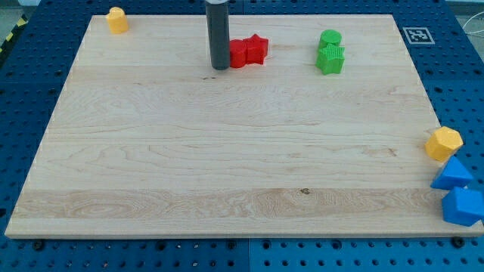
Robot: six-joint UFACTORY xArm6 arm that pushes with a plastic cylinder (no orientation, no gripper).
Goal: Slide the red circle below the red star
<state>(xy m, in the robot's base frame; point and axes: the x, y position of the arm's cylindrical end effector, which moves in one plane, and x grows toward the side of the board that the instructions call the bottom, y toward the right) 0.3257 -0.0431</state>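
The red circle (238, 54) lies near the view's top, touching the left side of the red star (257, 49). My tip (220, 67) rests on the wooden board (227, 166) just left of the red circle, touching or almost touching it. The dark rod rises straight up and out of the view's top.
A green circle (330, 38) sits just above a green star (330, 60) at the top right. A yellow block (116, 20) is at the top left corner. A yellow hexagon (443, 143) and two blue blocks (456, 175) (463, 205) lie along the board's right edge.
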